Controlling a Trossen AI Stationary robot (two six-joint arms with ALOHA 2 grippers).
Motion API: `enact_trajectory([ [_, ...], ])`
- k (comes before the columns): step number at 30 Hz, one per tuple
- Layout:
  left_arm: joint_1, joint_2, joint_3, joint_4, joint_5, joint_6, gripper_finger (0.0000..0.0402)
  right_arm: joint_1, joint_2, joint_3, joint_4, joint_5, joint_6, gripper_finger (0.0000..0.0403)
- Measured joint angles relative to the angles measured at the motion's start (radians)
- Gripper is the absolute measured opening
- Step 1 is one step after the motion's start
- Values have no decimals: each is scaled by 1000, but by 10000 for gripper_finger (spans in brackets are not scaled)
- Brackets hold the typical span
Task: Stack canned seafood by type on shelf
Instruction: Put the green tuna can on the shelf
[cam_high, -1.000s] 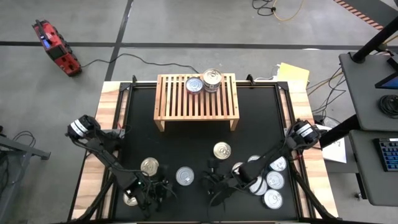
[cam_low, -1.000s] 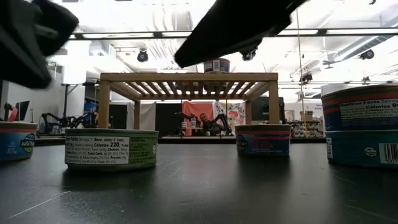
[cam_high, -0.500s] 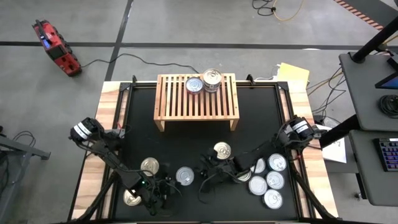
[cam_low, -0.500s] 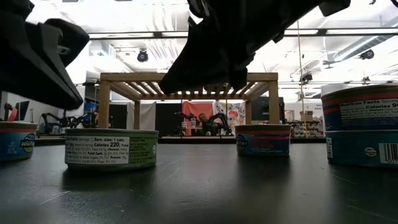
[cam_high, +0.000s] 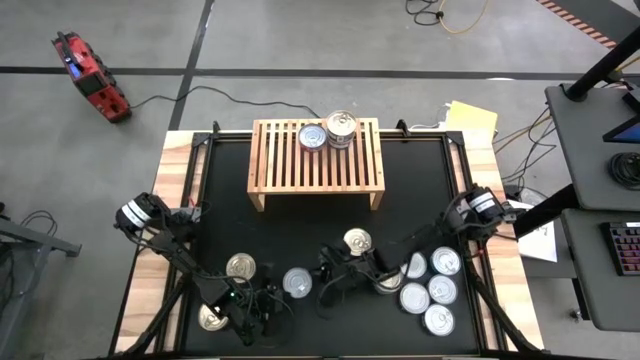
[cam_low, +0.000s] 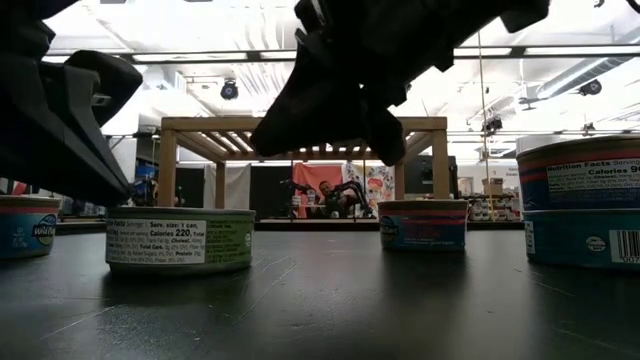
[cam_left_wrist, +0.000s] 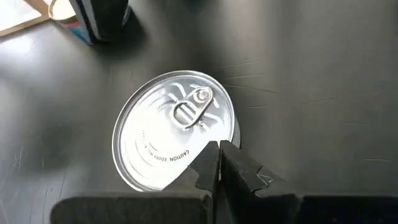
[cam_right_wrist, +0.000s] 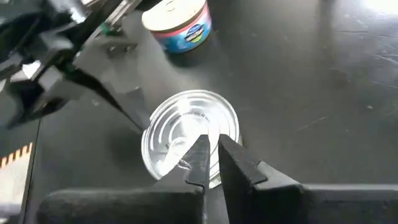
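Note:
The light-wood shelf (cam_high: 315, 160) at the back of the black mat carries three tins (cam_high: 312, 137), (cam_high: 341, 126) two of them stacked. Loose canned seafood lies in front of it: a silver-lidded tin (cam_high: 297, 282), gold-lidded tins (cam_high: 240, 266), (cam_high: 357, 241) and a cluster of silver tins (cam_high: 430, 293) at the right. My left gripper (cam_high: 263, 303) hangs shut just left of the silver tin (cam_left_wrist: 176, 138). From the other side my right gripper (cam_high: 324, 281) hovers over the same tin (cam_right_wrist: 189, 134), fingers together with a hairline slit, gripping nothing.
One more tin (cam_high: 210, 317) lies under the left arm near the front edge. In the low view a green-labelled tin (cam_low: 180, 241), a pink-and-blue one (cam_low: 423, 224) and a stacked pair (cam_low: 580, 200) stand ahead. The mat between shelf and tins is bare.
The right gripper has swung left from beside the tin cluster to over the silver tin. The left gripper has shifted slightly right toward the same tin.

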Motion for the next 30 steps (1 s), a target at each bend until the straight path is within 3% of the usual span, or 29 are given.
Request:
enact_trajectory([
  [15,-26,4,-11,-19,-15,-62,0,-11,29,7,4,-8,82,182],
  [30,-34,5,-14,-11,-18,-98,0,-17,61,45,6,-51,92,234],
])
